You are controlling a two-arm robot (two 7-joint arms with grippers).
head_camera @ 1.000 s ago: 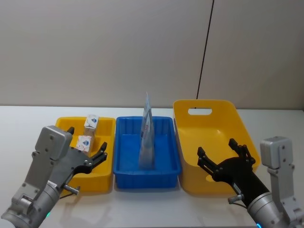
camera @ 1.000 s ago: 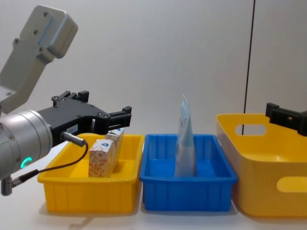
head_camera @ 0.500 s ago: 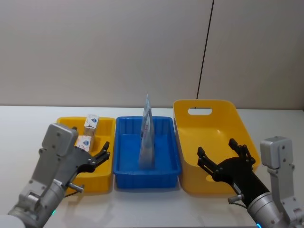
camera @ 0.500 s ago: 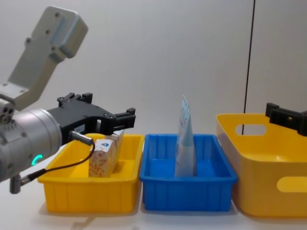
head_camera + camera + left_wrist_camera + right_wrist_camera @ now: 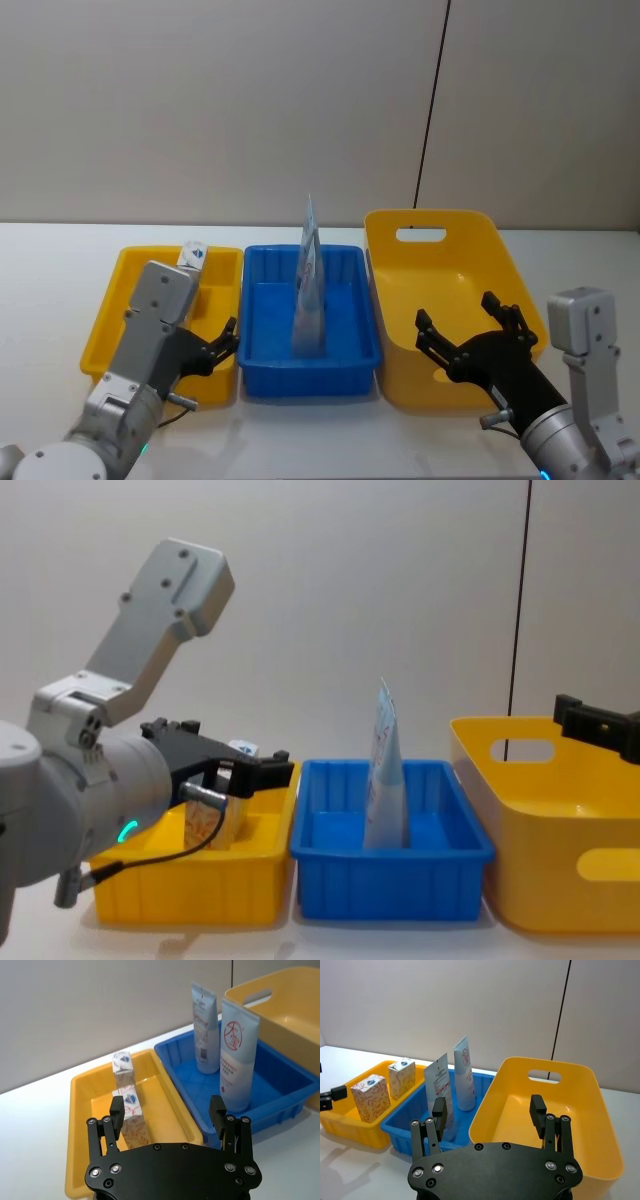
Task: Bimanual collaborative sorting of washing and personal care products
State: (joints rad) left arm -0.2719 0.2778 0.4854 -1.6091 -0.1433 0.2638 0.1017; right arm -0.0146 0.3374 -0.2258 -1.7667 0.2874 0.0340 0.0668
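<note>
Two grippers, both with fingers spread wide and nothing in them. The left gripper (image 5: 166, 1110) hovers low at the near end of the small yellow bin (image 5: 75, 1110), by the corner next to the blue bin (image 5: 175, 1067), and my guess is it's lining up on the near carton (image 5: 131, 1112). To do that well I'd shift it over the carton, square the fingers across the narrow sides, then drop straight down. It needs to stay clear of the bin wall and the far carton (image 5: 122, 1066) just behind.

The right gripper (image 5: 487, 1105) hangs over the front of the big yellow bin (image 5: 600, 1125), which has nothing in it. The small yellow bin holds both floral cartons, upright. The blue bin holds the red-marked tube (image 5: 237, 1055) and the back tube (image 5: 205, 1035), both standing, close together
</note>
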